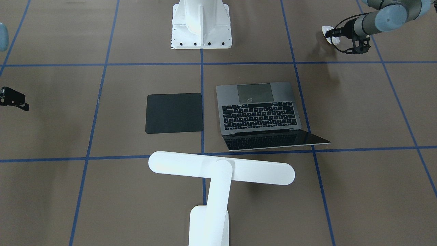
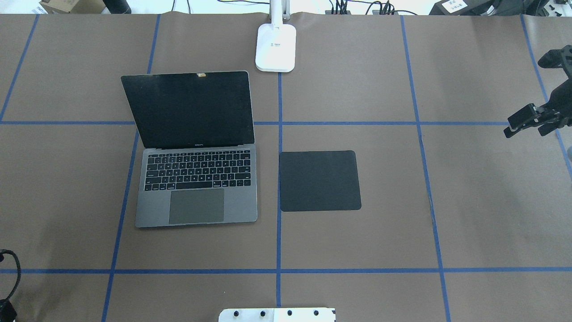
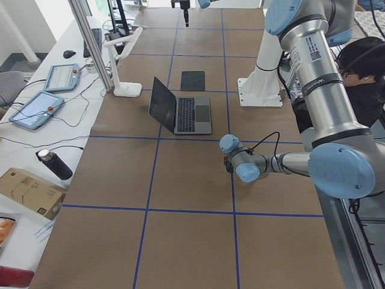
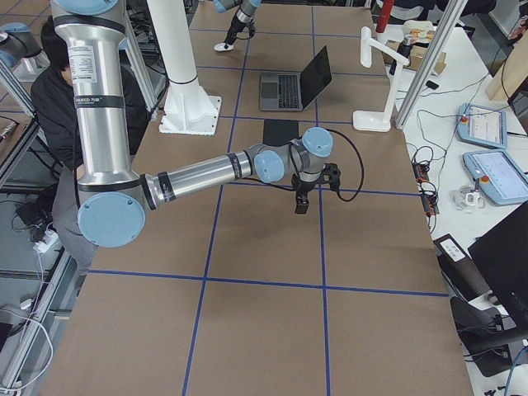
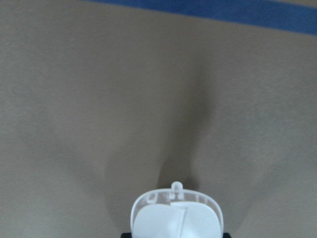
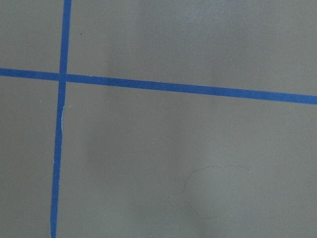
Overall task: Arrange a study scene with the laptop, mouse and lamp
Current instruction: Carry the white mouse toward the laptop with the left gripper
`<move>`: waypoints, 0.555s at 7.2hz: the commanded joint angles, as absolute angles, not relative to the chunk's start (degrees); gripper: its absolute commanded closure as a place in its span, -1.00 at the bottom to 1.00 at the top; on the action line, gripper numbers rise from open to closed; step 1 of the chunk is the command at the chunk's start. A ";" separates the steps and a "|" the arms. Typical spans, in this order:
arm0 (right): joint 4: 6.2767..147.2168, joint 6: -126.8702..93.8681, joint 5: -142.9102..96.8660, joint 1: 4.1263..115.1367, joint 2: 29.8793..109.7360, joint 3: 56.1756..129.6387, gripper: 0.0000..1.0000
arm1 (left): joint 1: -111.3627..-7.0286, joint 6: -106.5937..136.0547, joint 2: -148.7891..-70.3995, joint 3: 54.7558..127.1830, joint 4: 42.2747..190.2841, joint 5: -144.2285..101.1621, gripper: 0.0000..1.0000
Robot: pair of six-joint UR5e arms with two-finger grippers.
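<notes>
The white mouse (image 1: 327, 31) hangs a little above the table at its robot-side corner, and my left gripper (image 1: 331, 35) is shut on it. In the left wrist view the mouse (image 5: 177, 216) fills the bottom edge, with bare table beyond it. The grey laptop (image 2: 196, 179) stands open left of centre, its screen dark. Behind the laptop and the mat rises the white lamp (image 1: 218, 171), its base (image 2: 275, 47) at the far edge. My right gripper (image 2: 526, 127) hovers open and empty at the far right.
A flat black square mat (image 2: 319, 181) lies right of the laptop. The white bolted pedestal (image 1: 201, 24) stands at the robot's edge. A seated person (image 3: 367, 66) is beside the robot. Tablets, cables and a bottle sit past the table's far edge.
</notes>
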State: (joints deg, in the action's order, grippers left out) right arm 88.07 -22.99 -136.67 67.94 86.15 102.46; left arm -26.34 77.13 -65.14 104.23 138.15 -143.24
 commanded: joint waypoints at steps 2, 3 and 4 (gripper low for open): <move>88.07 -22.94 -136.58 67.94 86.22 102.22 -0.98 | -26.02 86.11 -68.81 108.71 137.90 -146.60 0.16; 88.07 -22.94 -136.58 67.94 86.31 102.22 -0.98 | -26.02 87.70 -70.21 109.50 137.90 -146.60 0.16; 88.07 -22.94 -136.58 67.94 86.48 102.22 -0.98 | -26.10 89.19 -71.96 110.90 137.55 -146.86 0.16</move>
State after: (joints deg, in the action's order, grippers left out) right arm 88.07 -22.95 -136.59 67.94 86.33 102.25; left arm -26.07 87.07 -69.98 109.32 137.83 -146.53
